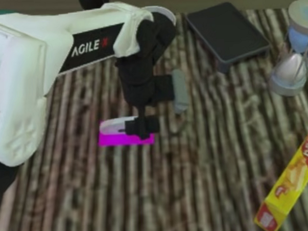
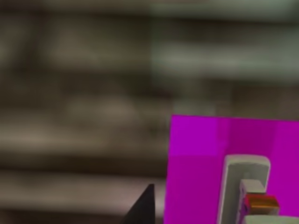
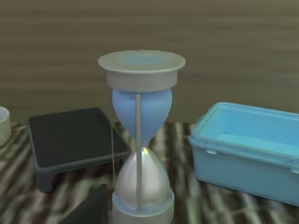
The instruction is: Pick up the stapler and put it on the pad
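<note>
The left arm reaches in from the top view's left across the striped counter (image 1: 212,164), and its left gripper (image 1: 140,127) hangs directly over the pad (image 1: 116,140), a thin magenta rectangle. The stapler (image 1: 112,126) lies on the pad along its far edge, its pale rounded end sticking out on the left of the jaws while the rest is hidden under the black fingers. The jaws stand either side of the stapler, but whether they clamp it or have let go cannot be told. In the left wrist view the pad (image 2: 201,154) fills the lower corner with the stapler (image 2: 233,186) on it, cut off by the edge. The right gripper shows in no view well enough to judge. An hourglass (image 1: 294,68), a dark grey slab (image 1: 227,33) and a yellow carton (image 1: 295,183) sit well apart on the right; a blue tub (image 3: 247,149) appears in the right wrist view.
</note>
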